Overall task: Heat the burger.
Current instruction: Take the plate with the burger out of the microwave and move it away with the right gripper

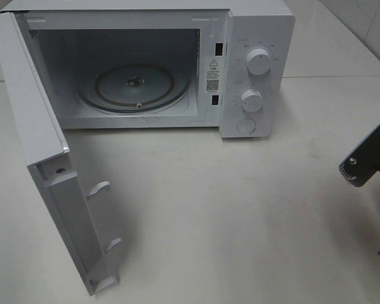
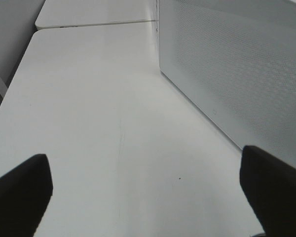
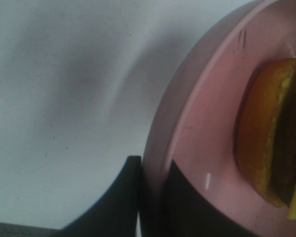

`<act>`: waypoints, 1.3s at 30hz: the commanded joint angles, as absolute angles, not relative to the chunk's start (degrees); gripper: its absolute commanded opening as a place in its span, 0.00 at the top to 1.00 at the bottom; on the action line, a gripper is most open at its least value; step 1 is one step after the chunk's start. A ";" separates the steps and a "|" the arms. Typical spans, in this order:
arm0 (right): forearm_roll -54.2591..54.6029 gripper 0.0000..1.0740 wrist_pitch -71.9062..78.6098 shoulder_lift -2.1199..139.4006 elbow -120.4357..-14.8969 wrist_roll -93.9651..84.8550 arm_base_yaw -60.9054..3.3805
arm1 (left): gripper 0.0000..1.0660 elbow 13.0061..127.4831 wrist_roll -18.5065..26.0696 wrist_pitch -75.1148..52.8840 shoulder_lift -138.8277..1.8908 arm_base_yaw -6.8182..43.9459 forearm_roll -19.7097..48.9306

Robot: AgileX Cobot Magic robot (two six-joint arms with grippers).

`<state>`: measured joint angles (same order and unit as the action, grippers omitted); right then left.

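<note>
**Plate rim is the handle, not the bun**

While the white microwave oven (image 1: 145, 69) stands with its hinged door (image 1: 50, 164) swung wide and its round glass turntable (image 1: 134, 85) bare, the tall burger with the glossy golden-brown bun (image 3: 266, 143) sits on a round pink plate (image 3: 197, 148), seen only in the right wrist view. The right pincer (image 3: 153, 202) is closed on the plate's rim, one dark finger under the edge and one on top. In the high view only part of the right arm (image 1: 367, 158) shows at the right edge of the pale surface (image 1: 240, 209); plate and burger lie outside that picture.

The left pincer (image 2: 148, 192) hangs wide open, holding nothing, beside the outer face of the microwave's open door.

As a judgement, the burger looks soft and stacked: squeezing the bun would crush it and the layers could slide apart. The plate looks stiff and smooth, so its rim is the sensible place to hold. Gripped at one edge only, the load sits off to one side; the plate could tip or slip between the fingers, and the burger could skid across the glazed face unless kept level.
</note>
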<state>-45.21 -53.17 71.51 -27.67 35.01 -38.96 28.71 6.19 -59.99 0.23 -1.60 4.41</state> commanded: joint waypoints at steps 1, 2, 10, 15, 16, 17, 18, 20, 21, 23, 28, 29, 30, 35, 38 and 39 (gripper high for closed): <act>-50.42 0.94 -54.32 75.23 -28.88 43.26 -38.67 | 0.08 28.59 6.19 -59.53 1.43 -1.38 4.41; -50.42 0.94 -54.32 75.23 -28.88 43.26 -38.67 | 0.08 28.59 6.19 -59.53 1.43 -1.38 4.41; -53.57 0.94 -54.14 83.02 -31.17 56.84 -38.67 | 0.08 28.59 6.19 -59.53 1.43 -1.38 4.41; -55.41 0.94 -54.03 86.69 -32.03 61.31 -36.55 | 0.08 28.59 6.19 -59.53 1.43 -1.38 4.41; -55.35 0.93 -53.80 88.35 -32.60 62.22 -34.78 | 0.08 28.59 6.19 -59.53 1.43 -1.38 4.41; -55.35 0.93 -53.40 89.04 -32.83 62.17 -33.86 | 0.08 28.59 6.19 -59.53 1.43 -1.38 4.41; -55.35 0.93 -53.40 89.04 -32.83 62.17 -33.86 | 0.08 28.59 6.19 -59.53 1.43 -1.38 4.41; -55.41 0.93 -52.14 90.41 -33.12 62.17 -31.86 | 0.08 28.59 6.19 -59.53 1.43 -1.38 4.41; -55.46 0.93 -50.94 91.79 -33.23 62.17 -30.08 | 0.08 28.59 6.19 -59.53 1.43 -1.38 4.41; -55.46 0.93 -50.36 92.65 -33.46 62.17 -29.28 | 0.08 28.59 6.19 -59.53 1.43 -1.38 4.41; -57.81 0.93 -48.19 96.43 -33.52 64.06 -26.53 | 0.08 28.59 6.19 -59.53 1.43 -1.38 4.41; -59.19 0.92 -48.07 97.80 -33.52 66.12 -26.01 | 0.08 28.59 6.19 -59.53 1.43 -1.38 4.41; -60.05 0.92 -48.13 98.49 -33.52 67.32 -26.01 | 0.08 28.59 6.19 -59.53 1.43 -1.38 4.41; -62.62 0.90 -48.07 102.79 -33.52 71.51 -26.01 | 0.08 28.59 6.19 -59.53 1.43 -1.38 4.41; -62.74 0.90 -48.07 103.36 -33.52 72.08 -26.01 | 0.08 28.59 6.19 -59.53 1.43 -1.38 4.41; -62.85 0.89 -48.07 104.51 -33.52 73.11 -26.01 | 0.08 28.59 6.19 -59.53 1.43 -1.38 4.41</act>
<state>-60.68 -44.35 104.39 -33.35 72.14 -26.30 28.71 6.19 -59.99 0.23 -1.60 4.41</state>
